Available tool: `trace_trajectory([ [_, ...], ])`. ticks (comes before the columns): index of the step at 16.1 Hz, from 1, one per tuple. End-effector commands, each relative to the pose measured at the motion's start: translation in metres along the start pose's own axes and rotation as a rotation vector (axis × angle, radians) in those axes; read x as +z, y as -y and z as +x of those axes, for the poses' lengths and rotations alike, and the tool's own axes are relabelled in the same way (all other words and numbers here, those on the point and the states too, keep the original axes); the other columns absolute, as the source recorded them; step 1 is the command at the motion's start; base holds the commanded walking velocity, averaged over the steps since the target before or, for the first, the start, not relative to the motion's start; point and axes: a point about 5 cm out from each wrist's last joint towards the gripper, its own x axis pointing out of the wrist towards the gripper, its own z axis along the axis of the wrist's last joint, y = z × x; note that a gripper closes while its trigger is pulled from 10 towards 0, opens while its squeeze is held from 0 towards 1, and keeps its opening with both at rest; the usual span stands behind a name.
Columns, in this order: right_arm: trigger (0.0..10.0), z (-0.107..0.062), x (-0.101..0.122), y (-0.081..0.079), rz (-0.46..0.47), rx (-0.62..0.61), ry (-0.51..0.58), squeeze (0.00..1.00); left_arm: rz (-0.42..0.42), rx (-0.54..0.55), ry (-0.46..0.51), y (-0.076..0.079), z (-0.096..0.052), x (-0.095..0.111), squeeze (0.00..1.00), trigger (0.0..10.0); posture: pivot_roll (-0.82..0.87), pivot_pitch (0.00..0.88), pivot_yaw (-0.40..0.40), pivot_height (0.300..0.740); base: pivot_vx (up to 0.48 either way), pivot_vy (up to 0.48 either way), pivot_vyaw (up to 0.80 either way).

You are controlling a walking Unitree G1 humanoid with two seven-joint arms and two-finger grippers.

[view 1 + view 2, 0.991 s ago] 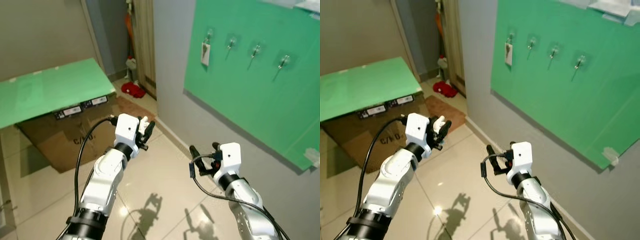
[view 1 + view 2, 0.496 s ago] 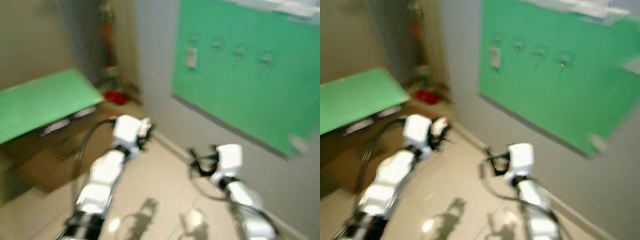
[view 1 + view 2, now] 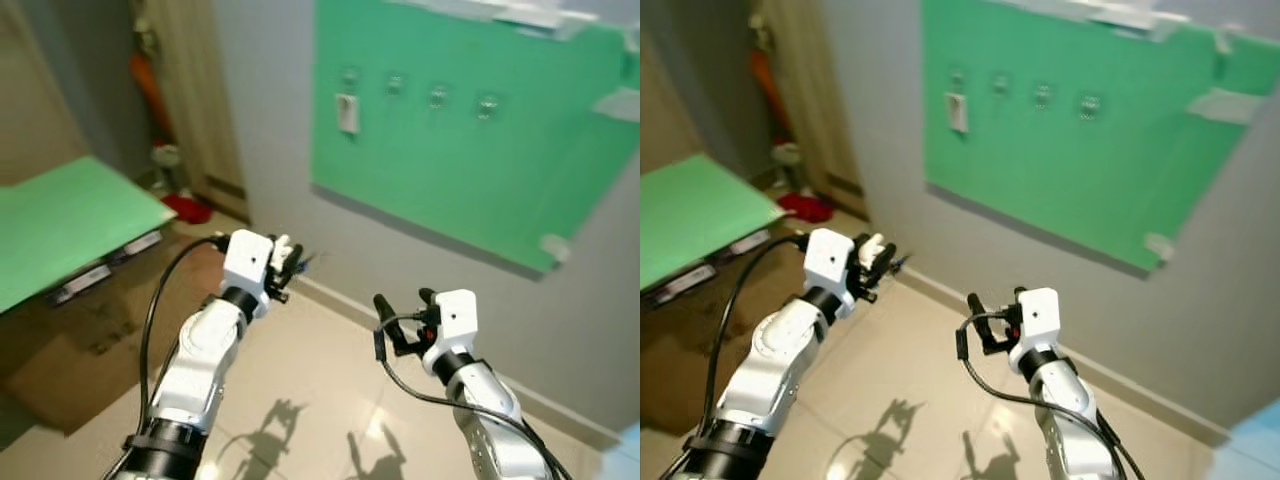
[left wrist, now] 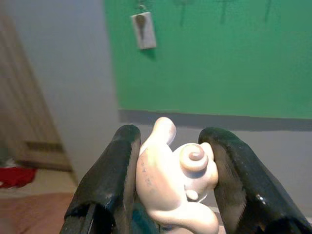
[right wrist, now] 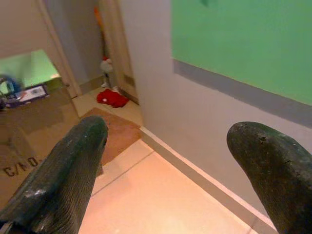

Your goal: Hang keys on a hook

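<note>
Approach is the step in hand: the left gripper (image 4: 168,195) is clamped on the keys' pale charm (image 4: 175,187), well short of the green board (image 3: 450,140). The right gripper (image 5: 170,170) is spread wide, holding nothing. Next it must close in on a free hook (image 3: 438,96).

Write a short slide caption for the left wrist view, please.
Left gripper shut on a cream keychain figure, facing the green board where a white tag hangs.
</note>
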Motion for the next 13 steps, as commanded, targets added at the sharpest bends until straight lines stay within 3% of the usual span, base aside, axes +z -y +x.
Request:
trace_trajectory([
  [1,10.0,0.001,0.004,0.003,-0.007,-0.004,0.014,0.0,0.016,-0.018,0.03,0.005,0.002,0.006,0.0,0.0,-0.13,0.0,0.039,0.74,0.439,0.0,0.0],
  [7,10.0,0.002,0.003,0.001,-0.011,0.007,0.012,0.0,0.098,-0.025,0.032,0.002,0.005,0.014,0.0,0.0,-0.12,0.0,0.034,0.74,0.456,0.0,0.0],
  [13,10.0,0.004,0.002,-0.001,-0.013,0.022,0.011,0.0,0.111,-0.031,0.034,0.001,0.007,0.017,0.0,0.0,-0.12,0.0,0.037,0.74,0.469,0.0,0.0],
])
